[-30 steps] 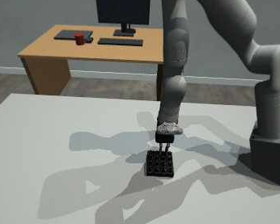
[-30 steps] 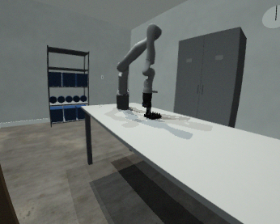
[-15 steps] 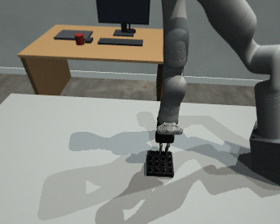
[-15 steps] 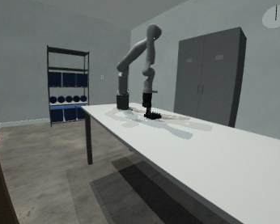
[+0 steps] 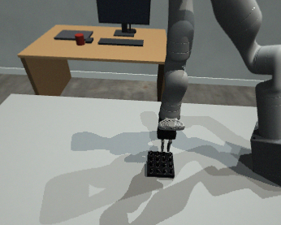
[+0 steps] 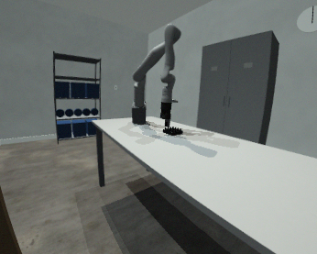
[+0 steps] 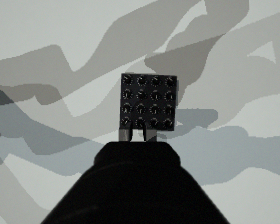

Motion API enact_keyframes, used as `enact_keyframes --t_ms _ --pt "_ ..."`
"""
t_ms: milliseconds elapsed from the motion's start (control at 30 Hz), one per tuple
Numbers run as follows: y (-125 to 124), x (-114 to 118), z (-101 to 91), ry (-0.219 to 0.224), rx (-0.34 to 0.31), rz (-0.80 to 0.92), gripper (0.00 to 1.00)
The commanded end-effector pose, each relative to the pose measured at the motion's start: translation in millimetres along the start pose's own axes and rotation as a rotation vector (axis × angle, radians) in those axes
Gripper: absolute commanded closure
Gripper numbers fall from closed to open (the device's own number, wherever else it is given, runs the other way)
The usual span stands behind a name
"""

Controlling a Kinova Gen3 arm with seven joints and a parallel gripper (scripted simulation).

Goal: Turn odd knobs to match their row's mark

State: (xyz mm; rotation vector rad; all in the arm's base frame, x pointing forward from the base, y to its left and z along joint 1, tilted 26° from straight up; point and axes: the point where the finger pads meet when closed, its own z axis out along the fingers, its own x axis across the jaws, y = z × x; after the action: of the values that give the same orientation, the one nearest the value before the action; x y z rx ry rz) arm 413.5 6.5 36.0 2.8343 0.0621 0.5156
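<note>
The black knob box point(image 5: 161, 164) stands on the white table with its four rows of small black knobs; it also shows in the wrist view point(image 7: 148, 101) and, very small, in the exterior view point(image 6: 173, 130). My gripper point(image 5: 166, 147) points straight down over the box's far edge as the top camera sees it. In the wrist view the two fingers stand partly open on either side of the second knob from the left point(image 7: 140, 121) in the row nearest the camera. I cannot tell whether they touch it. The white lines and printed names are too small to read.
The arm's grey base point(image 5: 271, 157) stands on the table to the right of the box. A wooden desk point(image 5: 92, 49) with a monitor, a keyboard and a red mug stands beyond the table. A grey cabinet point(image 6: 236, 85) and a shelf point(image 6: 77, 97) stand along the walls.
</note>
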Motion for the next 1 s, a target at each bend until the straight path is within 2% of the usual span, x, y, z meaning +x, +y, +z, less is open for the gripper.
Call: enact_keyframes --t_ms 0,200,700,967 --pt "-6.5 4.2 -10.8 0.014 0.010 -0.009 0.54" --pt "-6.4 4.1 -17.6 0.014 0.010 -0.009 0.54" --pt "-6.5 4.1 -17.8 0.014 0.010 -0.007 0.54" --pt "-7.8 4.9 -18.6 0.014 0.011 0.057 0.54"
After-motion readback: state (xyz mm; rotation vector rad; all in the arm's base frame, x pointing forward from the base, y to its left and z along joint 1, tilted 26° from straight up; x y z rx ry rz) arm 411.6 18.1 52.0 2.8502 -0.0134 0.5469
